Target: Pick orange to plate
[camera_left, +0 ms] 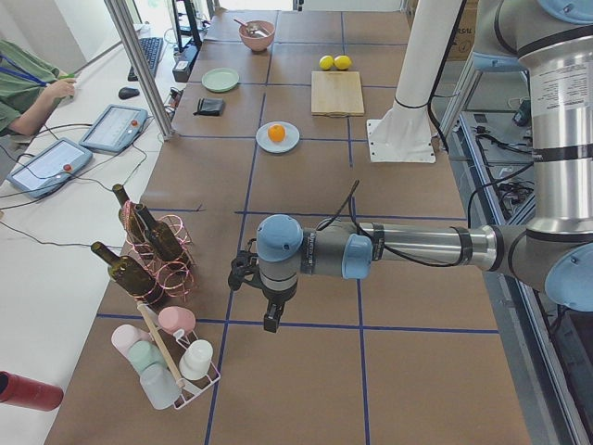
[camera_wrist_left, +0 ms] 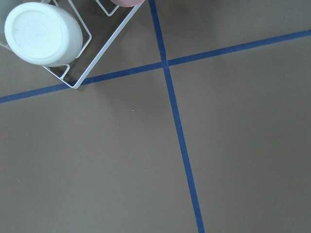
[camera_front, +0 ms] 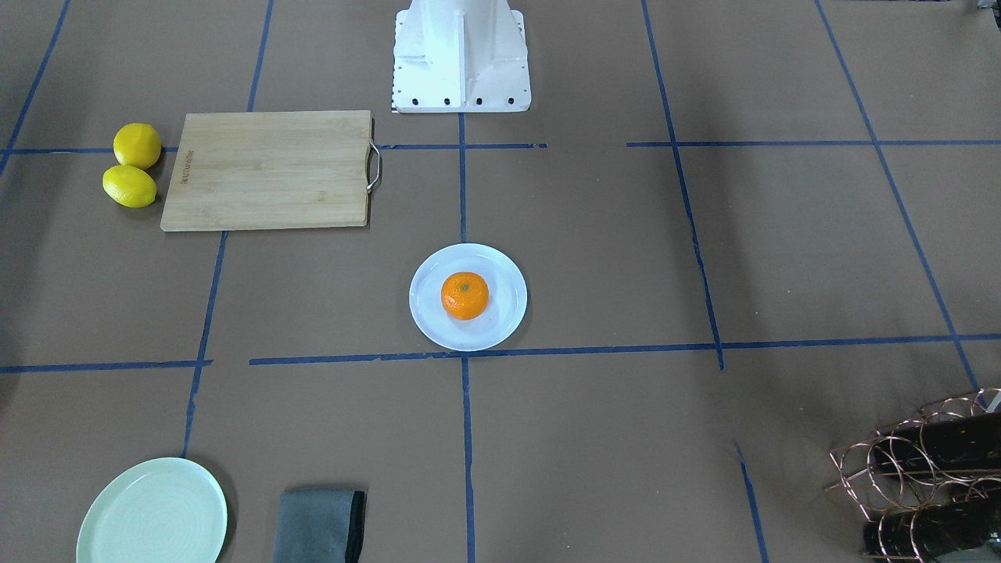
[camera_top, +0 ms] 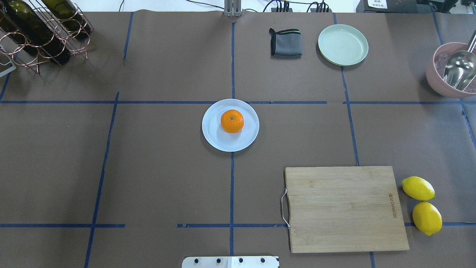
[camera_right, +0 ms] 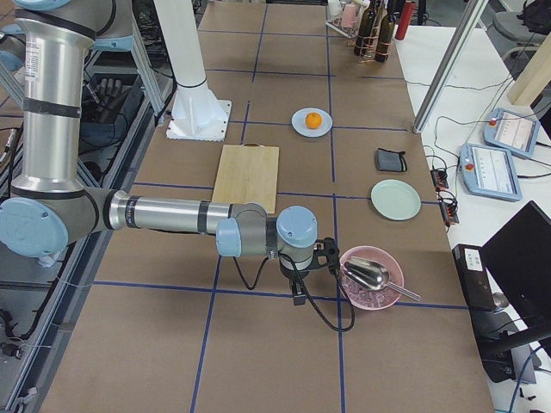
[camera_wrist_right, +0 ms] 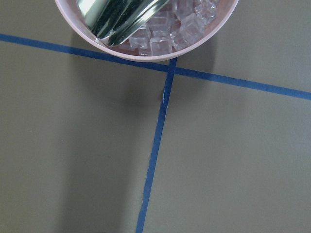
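I see the orange [camera_top: 232, 121] lying on the white plate [camera_top: 215, 139], a little off the middle, with its green stem dot turned up, so it rests on its flat underside and I judge it will not roll. The plate stands near the centre of the table [camera_top: 167, 167], where both arms can reach it, and nothing touches the fruit. By my judgement the task is done, because the fruit is already where it must be. The two lemons [camera_top: 418, 188] lie beside the cutting board [camera_top: 346, 208], and the green plate [camera_top: 343, 44] is well apart, with nothing on it. The left gripper [camera_left: 271, 315] hangs over the table near the cup rack [camera_left: 171, 357], and the right gripper [camera_right: 299, 292] hangs just beside the pink bowl [camera_right: 357, 299]. I think they are kept at the table ends so that the middle is free. Their fingers are wide apart, though only the side cameras show them.
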